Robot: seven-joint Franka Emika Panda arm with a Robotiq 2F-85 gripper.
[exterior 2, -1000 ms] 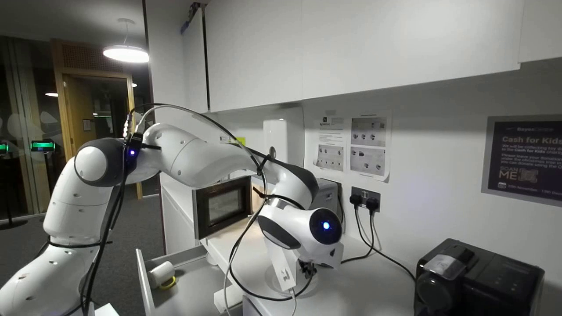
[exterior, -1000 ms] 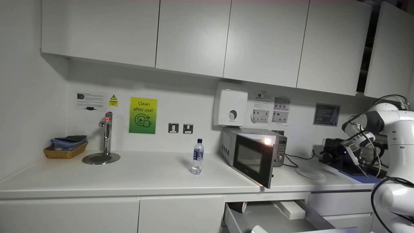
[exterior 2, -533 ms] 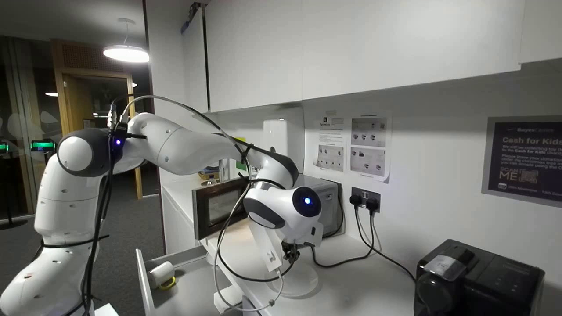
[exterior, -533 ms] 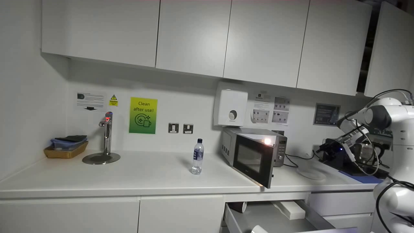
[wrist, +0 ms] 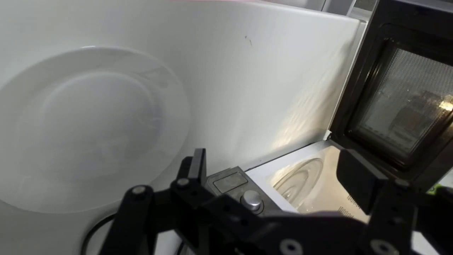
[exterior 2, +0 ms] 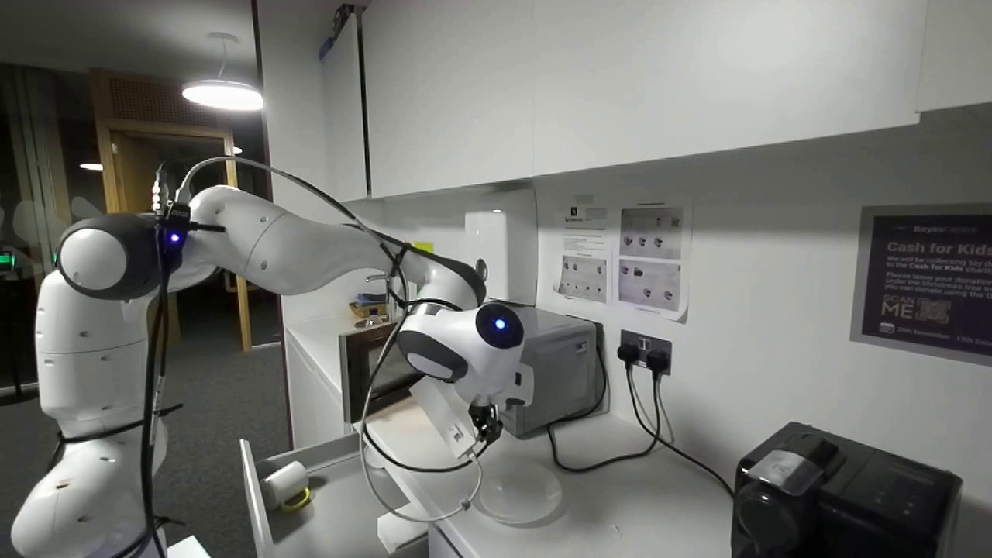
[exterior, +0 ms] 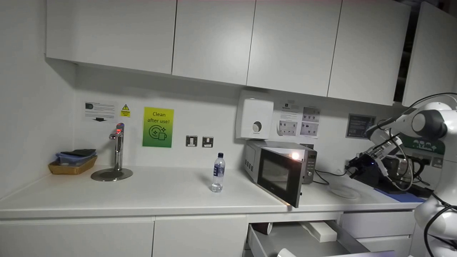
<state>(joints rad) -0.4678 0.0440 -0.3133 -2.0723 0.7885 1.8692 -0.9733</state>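
Wrist view: gripper (wrist: 274, 159) up over the counter (wrist: 254, 85) nr the microwave (wrist: 271, 192), its 2 fingers (wrist: 357, 177) spread wide apart. Round plate (wrist: 99, 124) lies flat on the counter, beside the microwave's control side. Door (wrist: 396, 106) stands open, inside lit warm, glass turntable (wrist: 300, 179) in there. In an exterior view, 1 drawer (exterior 2: 337, 496) below stands open, w/ 1 mug (exterior 2: 287, 482), yellow handle. In an exterior view, 1 bottle (exterior: 218, 176) stands upright, opp. side of microwave from plate.
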